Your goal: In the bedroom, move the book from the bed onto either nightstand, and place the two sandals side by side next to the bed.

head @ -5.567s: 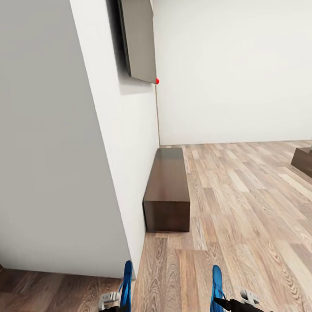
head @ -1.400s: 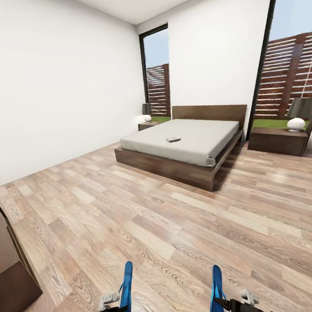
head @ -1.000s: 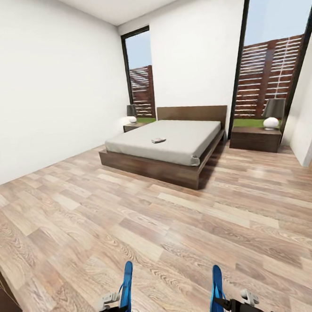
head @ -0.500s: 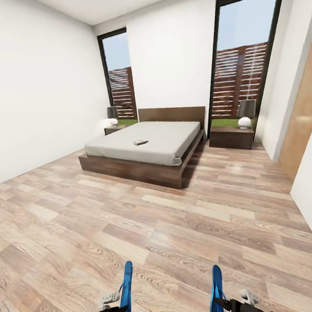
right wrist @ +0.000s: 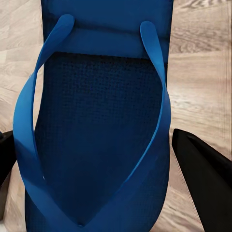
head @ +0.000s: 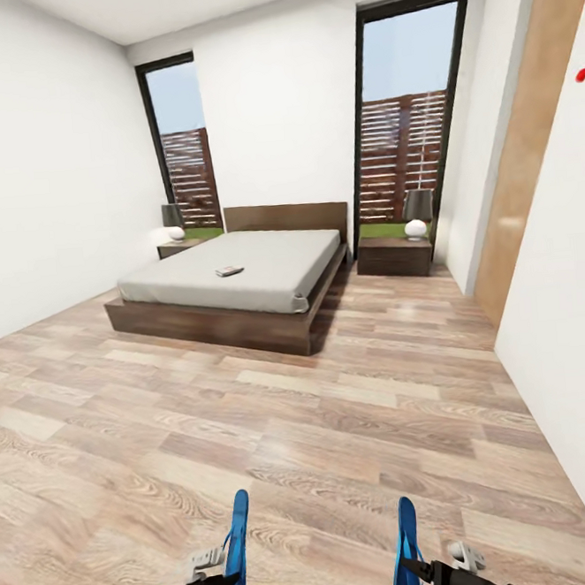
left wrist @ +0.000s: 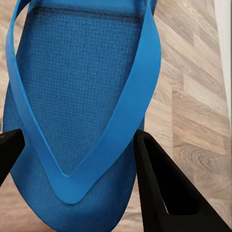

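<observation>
The bed (head: 230,289) stands across the wood floor (head: 340,430) against the far wall, with the book (head: 229,270) lying on its grey mattress and a nightstand (head: 394,255) on either side — the other nightstand (head: 176,248) sits by the far window. Low in the head view, the left gripper (head: 225,582) is clenched on one blue sandal (left wrist: 77,111), and the right gripper (head: 414,570) is clenched on the other sandal (right wrist: 101,130) — both held on edge above the floor.

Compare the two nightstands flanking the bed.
The left nightstand sits farther off, mostly hidden behind the bed; the right nightstand shows its whole front. The right one's lamp looks bigger than the left lamp. Both are dark brown, standing before windows.
</observation>
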